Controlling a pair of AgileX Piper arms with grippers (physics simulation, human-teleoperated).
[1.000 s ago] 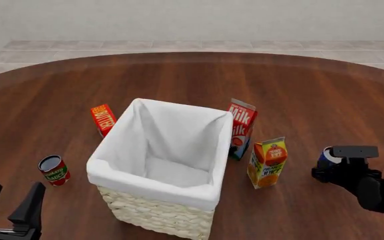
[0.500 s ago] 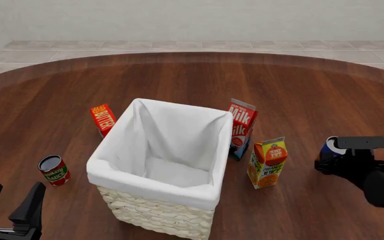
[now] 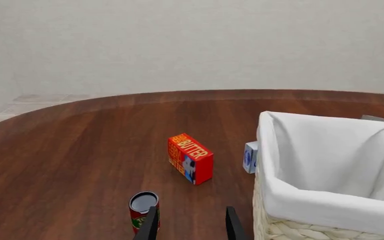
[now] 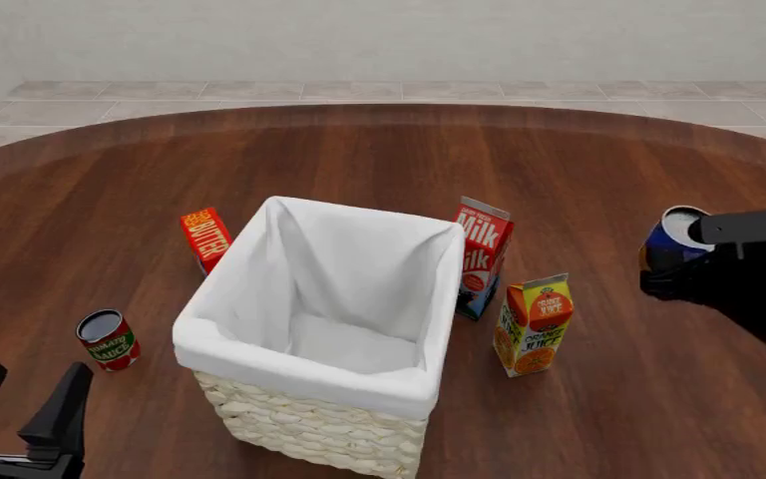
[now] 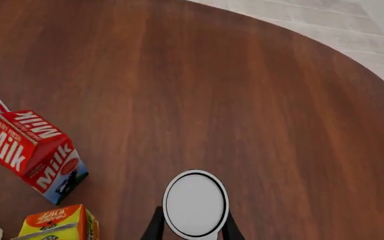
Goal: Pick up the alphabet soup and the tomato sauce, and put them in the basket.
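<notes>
Front view: we see the large square pale wicker basket (image 4: 323,339), lined with white cloth, standing mid-table. The right gripper (image 4: 686,261) clasps the small blue-labelled alphabet soup can (image 4: 677,237) with its silver top, raised to the right of the basket. The red-and-green tomato sauce can (image 4: 108,340) stands upright on the dark wooden table (image 4: 596,170), left of the basket. The left gripper (image 4: 17,411), fingers spread and empty, sits near that can.

Left wrist view: we find the tomato sauce can (image 3: 142,211) just beside one dark finger of the gripper (image 3: 190,225), the red butter box (image 3: 190,158) beyond, and the basket (image 3: 325,185) alongside.

Right wrist view: we look down on the soup can's silver top (image 5: 195,204) pinched between the fingers (image 5: 193,227), the red milk carton (image 5: 35,154) and the orange juice carton (image 5: 57,223) nearby.
</notes>
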